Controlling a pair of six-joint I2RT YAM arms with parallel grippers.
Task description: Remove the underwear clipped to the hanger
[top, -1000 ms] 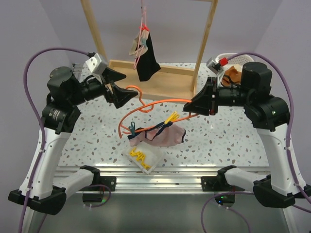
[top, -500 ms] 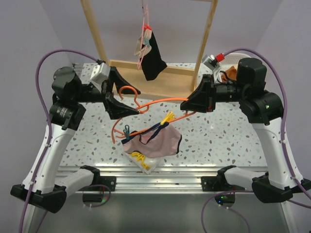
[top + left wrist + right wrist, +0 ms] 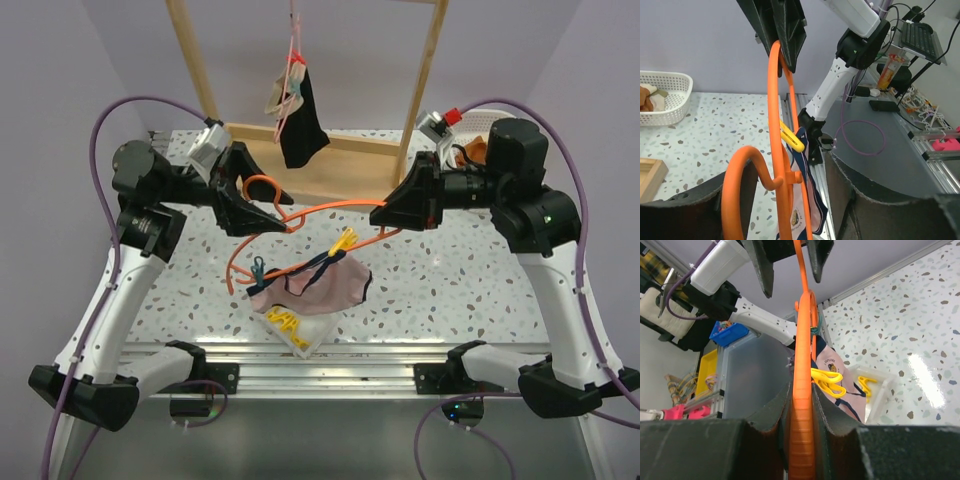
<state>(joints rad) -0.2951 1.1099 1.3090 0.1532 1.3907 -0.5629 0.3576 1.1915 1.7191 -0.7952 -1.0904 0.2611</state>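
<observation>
My right gripper (image 3: 385, 215) is shut on the right end of an orange hanger (image 3: 330, 207); in the right wrist view the gripper (image 3: 802, 395) pinches the orange bar (image 3: 801, 340). The pale pink underwear with navy trim (image 3: 320, 288) hangs from the hanger by a yellow clip (image 3: 346, 241) and a dark clip (image 3: 258, 268), sagging well above the table. My left gripper (image 3: 268, 205) is open, its jaws on either side of the hanger's hook (image 3: 740, 180) without touching it. The black underwear with tan panels (image 3: 300, 115) hangs from the wooden rack (image 3: 330, 165).
A clear box (image 3: 297, 330) with yellow clips lies under the pink underwear near the front edge. A white basket (image 3: 478, 125) holding brown cloth stands at the back right, behind my right arm. The rack's posts and base block the back middle.
My left gripper has turned and moved in around the hanger's hook. The hanger's left end and the pink underwear have shifted left and down. My right gripper still holds the hanger.
</observation>
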